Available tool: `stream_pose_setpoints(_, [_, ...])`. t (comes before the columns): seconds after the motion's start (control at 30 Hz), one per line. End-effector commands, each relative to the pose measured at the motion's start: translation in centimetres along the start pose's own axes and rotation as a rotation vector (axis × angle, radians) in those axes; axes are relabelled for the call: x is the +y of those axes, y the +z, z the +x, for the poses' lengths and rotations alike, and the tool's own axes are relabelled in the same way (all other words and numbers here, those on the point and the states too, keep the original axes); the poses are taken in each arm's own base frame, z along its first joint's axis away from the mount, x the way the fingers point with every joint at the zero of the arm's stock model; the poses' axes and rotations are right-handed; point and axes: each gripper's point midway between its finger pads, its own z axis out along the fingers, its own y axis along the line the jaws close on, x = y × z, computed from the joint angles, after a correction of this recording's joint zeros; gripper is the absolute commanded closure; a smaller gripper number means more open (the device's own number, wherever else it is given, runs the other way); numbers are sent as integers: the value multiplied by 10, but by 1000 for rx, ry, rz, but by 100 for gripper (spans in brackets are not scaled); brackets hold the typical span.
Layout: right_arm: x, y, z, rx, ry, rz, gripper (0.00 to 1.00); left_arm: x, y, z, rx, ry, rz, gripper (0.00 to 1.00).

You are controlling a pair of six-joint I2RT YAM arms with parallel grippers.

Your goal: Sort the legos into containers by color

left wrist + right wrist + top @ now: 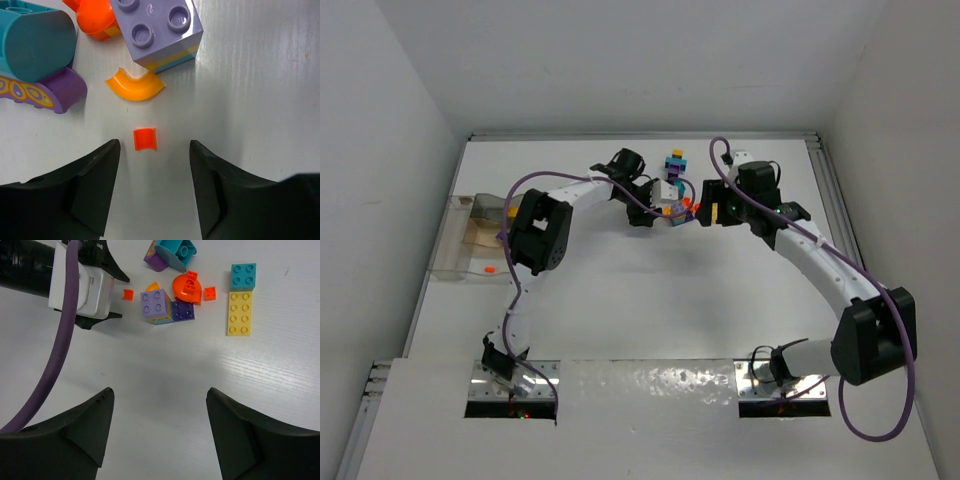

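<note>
Picking step, I judge: left jaws stand apart framing a small orange piece (145, 139), right jaws apart and empty; next, pinch it squarely and carry it to the nine-o'clock tray (448, 262).

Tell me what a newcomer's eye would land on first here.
A bright pile of legos sits at the far middle of the white table. The left hand is open with a tiny orange piece between its fingertips, untouched; the right hand is open over bare table. The tray stands at the left edge, holding one orange bit.
</note>
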Motion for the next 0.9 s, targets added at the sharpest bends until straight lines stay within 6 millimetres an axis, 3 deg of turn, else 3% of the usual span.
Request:
stream_pose_setpoints(0.0, [-1, -4, -9, -46, -12, 6, 27, 6, -1, 2, 11, 49, -24, 45])
stream_pose_setpoints(0.17, [0, -4, -13, -57, -27, 1, 27, 6, 6, 3, -1, 13, -39, 52])
stream_pose_setpoints(0.5, [1, -5, -20, -68, -57, 0, 27, 0, 10, -7, -40, -34, -13, 100])
stream_pose_setpoints(0.6, [0, -5, -19, -65, -55, 4, 27, -1, 4, -15, -57, -31, -8, 100])
stream_pose_setpoints(0.7, [-1, -4, -16, -58, -53, 7, 27, 0, -20, -32, -87, 16, -8, 100])
stream_pose_setpoints(0.8, [0, -3, -14, -52, -50, 0, 27, 2, -74, -46, -135, 66, -6, 100])
stream_pose_setpoints(0.83, [0, -3, -14, -52, -50, -3, 27, -2, -104, -55, -149, 72, -4, 100])
stream_pose_setpoints(0.87, [0, -3, -14, -53, -50, -4, 27, 7, -132, -47, -174, 98, -23, 100])
